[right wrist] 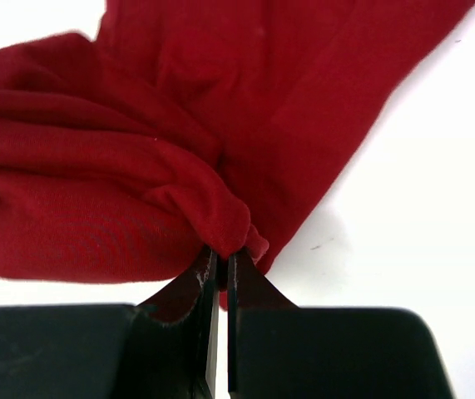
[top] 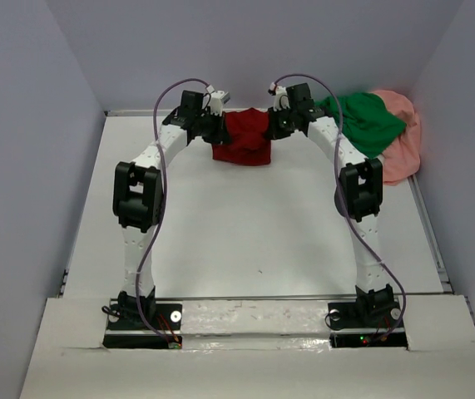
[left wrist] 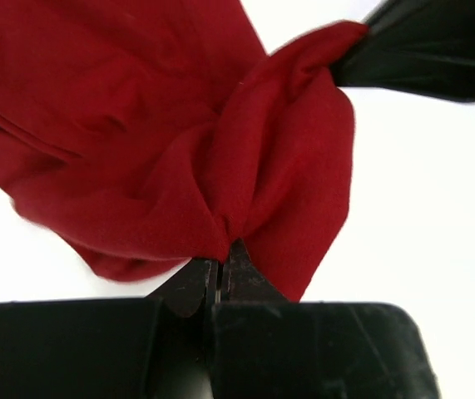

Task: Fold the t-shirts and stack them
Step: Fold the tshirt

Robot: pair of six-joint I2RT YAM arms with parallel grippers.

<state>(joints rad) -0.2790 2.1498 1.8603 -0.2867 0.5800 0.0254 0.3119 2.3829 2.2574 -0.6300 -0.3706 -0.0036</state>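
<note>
A dark red t-shirt (top: 243, 137) hangs bunched between two robot arms over the far side of a white worktop (top: 254, 241). The left gripper (left wrist: 220, 268) and right gripper (right wrist: 220, 259) are each clamped tight on a small pinch of its cloth. A green t-shirt (top: 368, 123) and a pink t-shirt (top: 402, 148) lie heaped far right. Such shallow pinches could slip, dropping the shirt crumpled.

The white tabletop (top: 262, 224) carries a heap at two o'clock: a green shirt (top: 368, 123) bunched partly over a pink shirt (top: 403, 145) against the right wall. A tiny dark speck (top: 258, 270) lies toward six o'clock.
</note>
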